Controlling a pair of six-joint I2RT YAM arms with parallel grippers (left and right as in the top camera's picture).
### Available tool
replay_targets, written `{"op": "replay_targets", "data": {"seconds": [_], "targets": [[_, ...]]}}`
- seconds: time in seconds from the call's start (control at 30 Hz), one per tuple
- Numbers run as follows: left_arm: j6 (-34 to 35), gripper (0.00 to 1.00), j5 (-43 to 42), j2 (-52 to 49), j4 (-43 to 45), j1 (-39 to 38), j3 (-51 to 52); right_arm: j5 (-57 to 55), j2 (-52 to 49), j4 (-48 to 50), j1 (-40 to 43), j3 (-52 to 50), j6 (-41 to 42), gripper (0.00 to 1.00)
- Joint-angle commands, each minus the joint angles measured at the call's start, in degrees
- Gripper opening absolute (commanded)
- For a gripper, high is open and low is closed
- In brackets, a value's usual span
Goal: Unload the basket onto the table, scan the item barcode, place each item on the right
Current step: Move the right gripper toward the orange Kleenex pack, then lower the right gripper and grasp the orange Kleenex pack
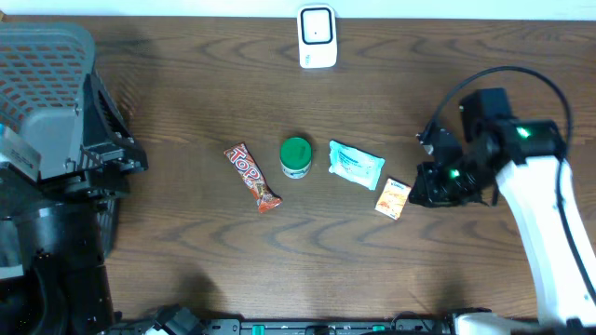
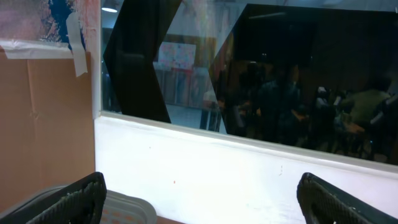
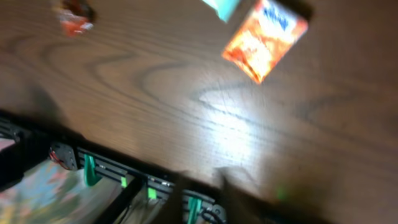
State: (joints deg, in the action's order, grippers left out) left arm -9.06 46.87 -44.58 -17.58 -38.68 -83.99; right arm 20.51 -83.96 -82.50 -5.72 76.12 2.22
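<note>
the sachet (image 1: 393, 198) lies flat on the table (image 1: 186, 251), right of centre. it is a small orange packet with a blue and white band at one end, turned at a slant. in the blurred right wrist view it shows near the top edge (image 3: 264, 38), orange face up with pale print too smeared to read; no barcode can be made out.

the right gripper (image 1: 424, 189) sits just right of the sachet, well above the wood, its jaws together and holding nothing.

left of the sachet runs a row: a pale blue wipes pack (image 1: 356, 166), a jar (image 1: 296, 157) with a green lid, and a red candy bar (image 1: 252, 177) lying diagonally. the white scanner (image 1: 317, 37) stands at the far edge, well apart from them.

the left gripper (image 2: 202, 199) is up by the grey basket (image 1: 42, 74) at the left side, fingertips (image 2: 74, 199) wide apart, facing a window and white wall.
</note>
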Motion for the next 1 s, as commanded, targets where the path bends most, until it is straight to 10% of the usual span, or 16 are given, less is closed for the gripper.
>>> {"op": "replay_targets", "data": {"seconds": [0.0, 0.97], "targets": [[-0.8, 0.98, 0.8, 0.2, 0.3, 0.2, -0.2, -9.3, -2.8, -0.4, -0.4, -1.8, 15.1, 0.02], [-0.8, 0.98, 0.8, 0.2, 0.3, 0.2, -0.2, -12.5, -3.9, 45.1, -5.9, -34.5, 31.2, 0.02]]}}
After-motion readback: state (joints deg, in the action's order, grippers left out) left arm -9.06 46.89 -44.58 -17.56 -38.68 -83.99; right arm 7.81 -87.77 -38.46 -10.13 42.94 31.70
